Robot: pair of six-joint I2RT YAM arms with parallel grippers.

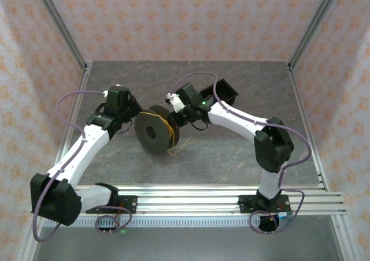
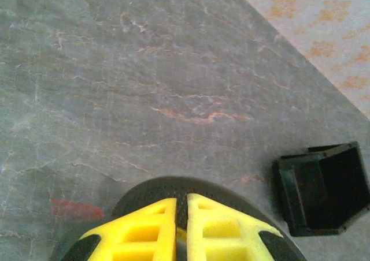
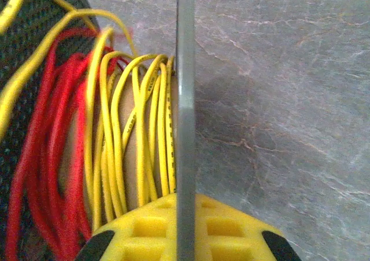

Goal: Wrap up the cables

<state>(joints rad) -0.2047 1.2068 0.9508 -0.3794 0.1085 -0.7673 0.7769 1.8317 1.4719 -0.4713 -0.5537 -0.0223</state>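
The cables point(image 3: 133, 145), yellow with a bundle of red beside them, lie in loose turns round the core of a spool point(image 1: 153, 132) that stands on edge near the middle of the table point(image 1: 243, 154), well clear of every edge. A yellow tail point(image 1: 175, 148) hangs off its near side onto the table. The right gripper point(image 3: 186, 200) is clamped shut on the spool's thin grey flange point(image 3: 185, 70), which runs straight up between its fingers with the cables just to its left. The left gripper point(image 2: 181, 200) has its fingers nearly together at the spool's black rim; it is not pinching the rim. A black box point(image 2: 324, 189) sits toward the far edge, apart from all this. To my eye the winding is partway done. The next move, I'd judge, calls for one arm to steady the spool while the other takes up the loose tail and lays it snugly round the core.
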